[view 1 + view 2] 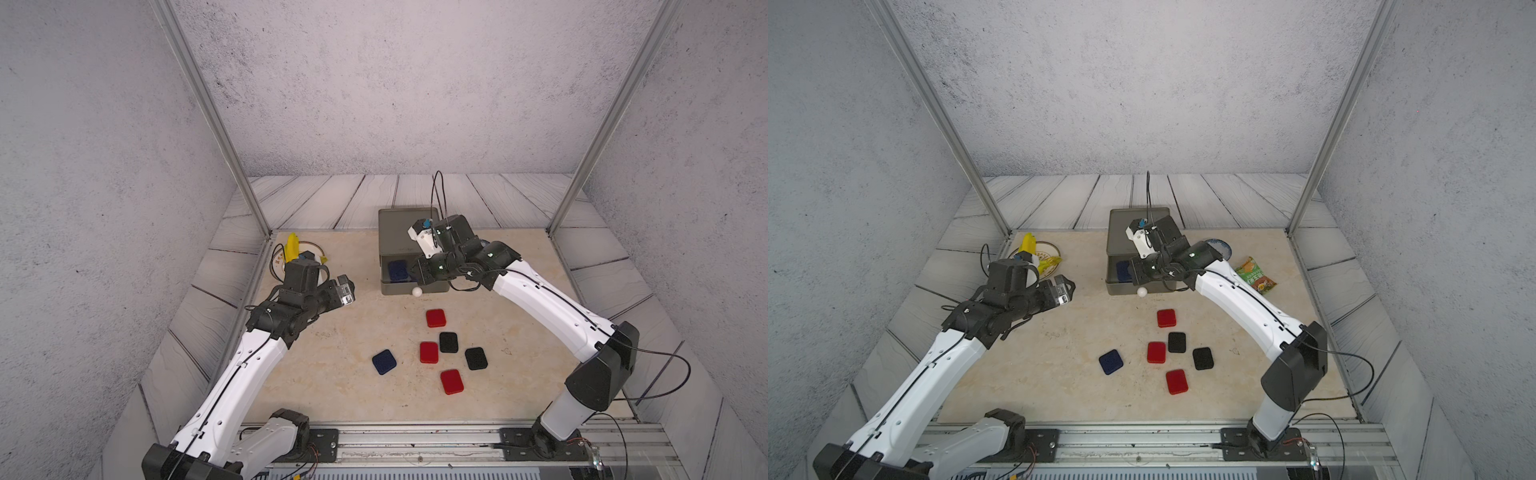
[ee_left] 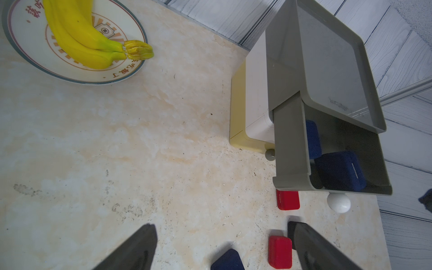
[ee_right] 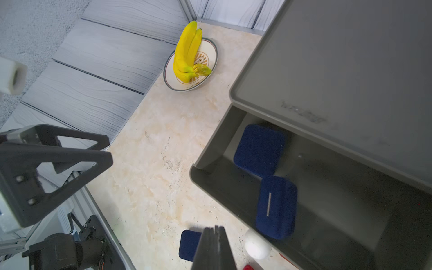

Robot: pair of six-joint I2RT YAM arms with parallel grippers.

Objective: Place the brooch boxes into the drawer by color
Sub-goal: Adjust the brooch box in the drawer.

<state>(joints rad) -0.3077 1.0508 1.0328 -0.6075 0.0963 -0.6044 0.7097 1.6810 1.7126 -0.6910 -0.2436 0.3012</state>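
The drawer stands at the back middle, its grey top tier pulled out, white knob in front. Two navy brooch boxes are inside: one flat, one tipped on edge and blurred. My right gripper is shut on nothing, above the tier's front edge. My left gripper hangs open and empty left of the drawer. On the table lie three red boxes, two black and one navy.
A plate with bananas sits at the back left, behind my left arm. A snack packet and a blue-rimmed dish lie right of the drawer. Metal frame posts stand at the back corners.
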